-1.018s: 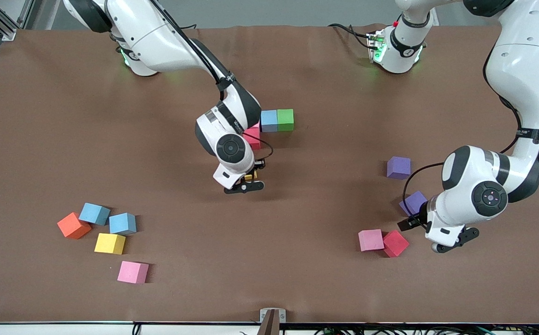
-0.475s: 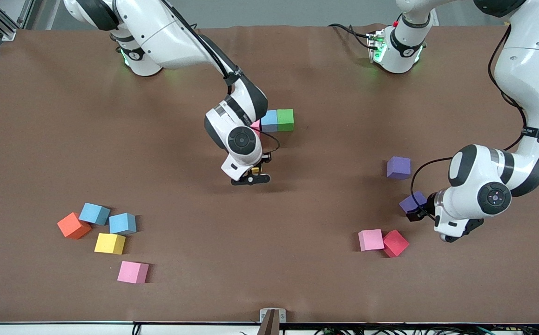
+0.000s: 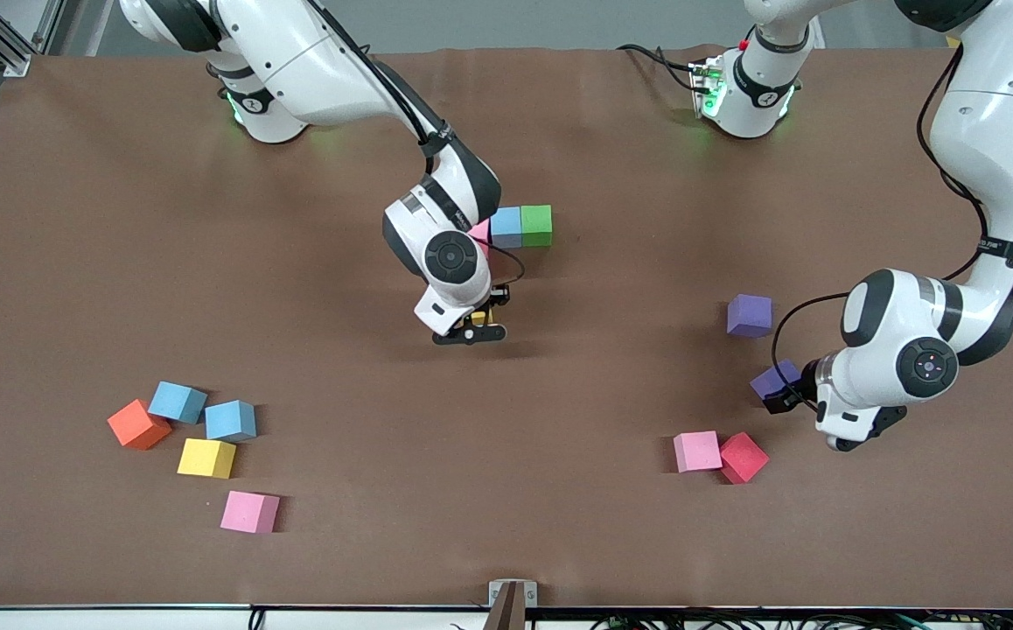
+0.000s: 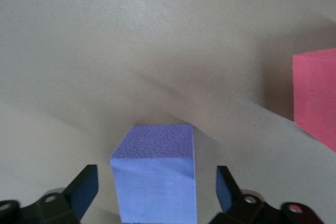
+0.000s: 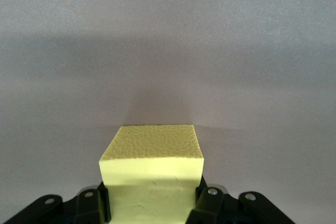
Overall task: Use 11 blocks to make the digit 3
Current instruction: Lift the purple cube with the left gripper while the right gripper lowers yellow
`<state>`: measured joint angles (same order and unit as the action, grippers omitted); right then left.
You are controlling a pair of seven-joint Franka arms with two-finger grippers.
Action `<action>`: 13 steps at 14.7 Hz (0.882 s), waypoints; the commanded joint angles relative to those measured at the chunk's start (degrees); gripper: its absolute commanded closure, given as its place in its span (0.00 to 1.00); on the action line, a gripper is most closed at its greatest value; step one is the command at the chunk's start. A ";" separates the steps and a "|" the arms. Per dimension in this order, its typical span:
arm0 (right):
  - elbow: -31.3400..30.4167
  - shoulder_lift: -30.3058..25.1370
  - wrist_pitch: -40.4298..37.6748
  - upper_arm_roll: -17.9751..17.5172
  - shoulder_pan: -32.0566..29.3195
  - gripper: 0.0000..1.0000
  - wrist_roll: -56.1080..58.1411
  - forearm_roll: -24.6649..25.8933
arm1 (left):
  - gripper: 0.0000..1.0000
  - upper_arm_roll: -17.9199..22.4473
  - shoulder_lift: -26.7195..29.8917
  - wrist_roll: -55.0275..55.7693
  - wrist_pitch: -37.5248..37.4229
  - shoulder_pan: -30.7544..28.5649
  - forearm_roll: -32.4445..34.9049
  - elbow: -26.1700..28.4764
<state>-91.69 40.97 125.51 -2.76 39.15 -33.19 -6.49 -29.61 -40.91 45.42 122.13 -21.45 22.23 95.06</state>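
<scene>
Yellow block (image 5: 151, 174) clamped in right end effector (image 3: 471, 328), left end effector (image 4: 152, 190) open astride purple block (image 4: 155, 179)

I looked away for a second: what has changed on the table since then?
The right gripper, shut on a yellow cube, carried it toward the blue-green row. The left gripper shifted a little and now straddles a purple cube, open. The loose cubes stayed put.
</scene>
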 commanded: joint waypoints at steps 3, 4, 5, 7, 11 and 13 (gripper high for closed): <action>-7.45 -2.12 7.37 0.65 1.37 0.89 -0.56 -1.07 | 0.44 -0.27 0.31 1.07 2.59 -0.79 1.24 2.94; -7.54 -2.47 7.38 0.56 1.37 0.89 -0.56 -1.07 | 0.55 -0.36 0.05 1.16 2.59 -0.62 1.15 2.59; -7.63 -2.65 7.12 0.56 1.28 0.89 -0.56 -1.07 | 0.66 -0.36 0.22 1.42 2.50 -0.27 1.15 2.42; -8.24 -3.35 6.85 0.65 1.37 0.89 -0.56 -0.99 | 0.87 -0.88 0.92 2.56 2.50 0.18 0.54 1.98; -8.77 -3.35 6.76 0.56 1.72 0.89 -0.65 -1.07 | 0.94 -6.58 2.32 8.79 1.45 0.53 0.36 0.39; -9.65 -3.44 6.76 0.65 2.07 0.89 -0.91 -1.07 | 0.93 -9.31 2.94 11.43 -0.91 0.27 0.36 0.31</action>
<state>-97.28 38.32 131.56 -2.74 39.61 -33.23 -6.49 -37.03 -39.75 54.22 123.59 -21.01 22.23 94.94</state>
